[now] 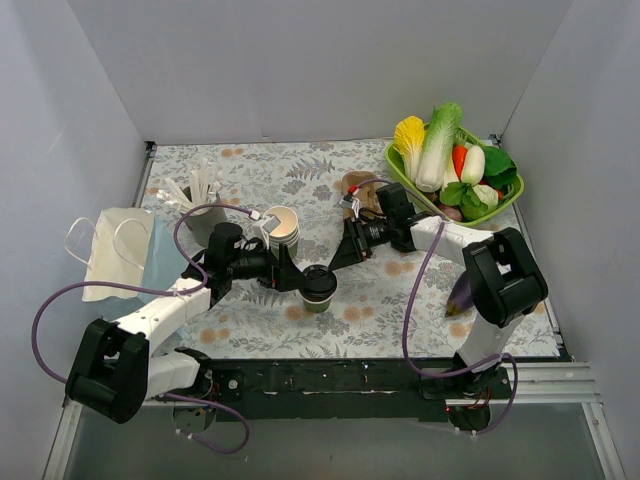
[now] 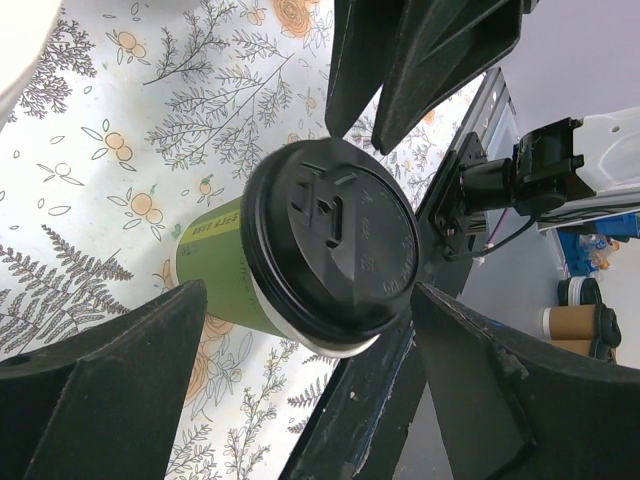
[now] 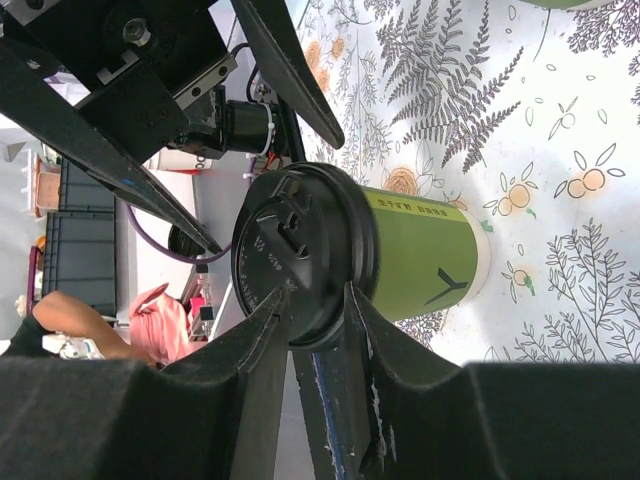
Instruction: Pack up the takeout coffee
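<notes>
- From the top camera, the takeout coffee (image 1: 319, 285) stands upright on the flower-pattern table (image 1: 300, 170), in the middle and rather near the front edge. Its black lid is on.
- The left gripper (image 1: 300, 280) reaches the cup from the left, and the right gripper (image 1: 333, 262) comes to it from behind and to the right. Both tips meet at the cup.
- Behind the cup there is a stack of lidless cups (image 1: 283, 228). A green basket with vegetables (image 1: 505, 205) is in the far right corner, well apart, and a cream bag stands at the left edge.
- In the left wrist camera, the takeout coffee (image 2: 330, 250) is seen from the lid side, with the green body behind the lid.
- The left gripper (image 2: 310, 290) has its jaws set wide. One finger (image 2: 110, 390) lies against the green wall and the other meets the lid's rim, but this claw is not grasping the cup.
- The tips of the right gripper (image 2: 360, 140) stand at the far rim of the lid, close together.
- In the right wrist camera, the takeout coffee (image 3: 400, 255) is seen with the lid to the left and the base on the table.
- The right gripper (image 3: 317, 295) has a narrow gap between its fingers (image 3: 250, 360), and the lid's rim sits in this gap. I cannot tell if they pinch the rim or only stand beside it.
- The left gripper (image 3: 278, 198) flanks the top of the cup from the other side.
</notes>
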Motion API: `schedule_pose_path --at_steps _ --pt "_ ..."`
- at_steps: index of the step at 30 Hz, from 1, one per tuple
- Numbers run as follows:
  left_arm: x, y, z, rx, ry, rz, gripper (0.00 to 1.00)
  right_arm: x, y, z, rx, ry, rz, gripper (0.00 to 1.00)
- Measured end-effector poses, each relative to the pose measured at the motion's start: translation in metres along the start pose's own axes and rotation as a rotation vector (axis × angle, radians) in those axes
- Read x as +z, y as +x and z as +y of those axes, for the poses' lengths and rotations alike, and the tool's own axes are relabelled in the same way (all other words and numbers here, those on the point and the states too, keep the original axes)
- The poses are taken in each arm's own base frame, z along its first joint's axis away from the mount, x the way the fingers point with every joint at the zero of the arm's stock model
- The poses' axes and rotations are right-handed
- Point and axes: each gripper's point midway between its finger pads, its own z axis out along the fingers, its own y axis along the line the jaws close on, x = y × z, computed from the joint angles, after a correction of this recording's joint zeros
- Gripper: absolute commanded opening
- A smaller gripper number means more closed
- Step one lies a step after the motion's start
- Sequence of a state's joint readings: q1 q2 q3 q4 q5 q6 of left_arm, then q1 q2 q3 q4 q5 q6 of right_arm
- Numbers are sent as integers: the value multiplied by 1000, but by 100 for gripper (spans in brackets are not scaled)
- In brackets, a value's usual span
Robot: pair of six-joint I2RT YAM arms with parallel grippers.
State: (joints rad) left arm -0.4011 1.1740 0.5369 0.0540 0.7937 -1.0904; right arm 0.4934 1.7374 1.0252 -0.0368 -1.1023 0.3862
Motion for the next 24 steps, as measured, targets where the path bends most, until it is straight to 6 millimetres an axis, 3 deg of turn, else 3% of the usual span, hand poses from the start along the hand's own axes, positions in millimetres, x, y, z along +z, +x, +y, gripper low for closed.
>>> schedule_pose_path --at_steps 24 --pt "-2 -1 -1 1 -1 -11 84 12 6 -1 -61 39 45 36"
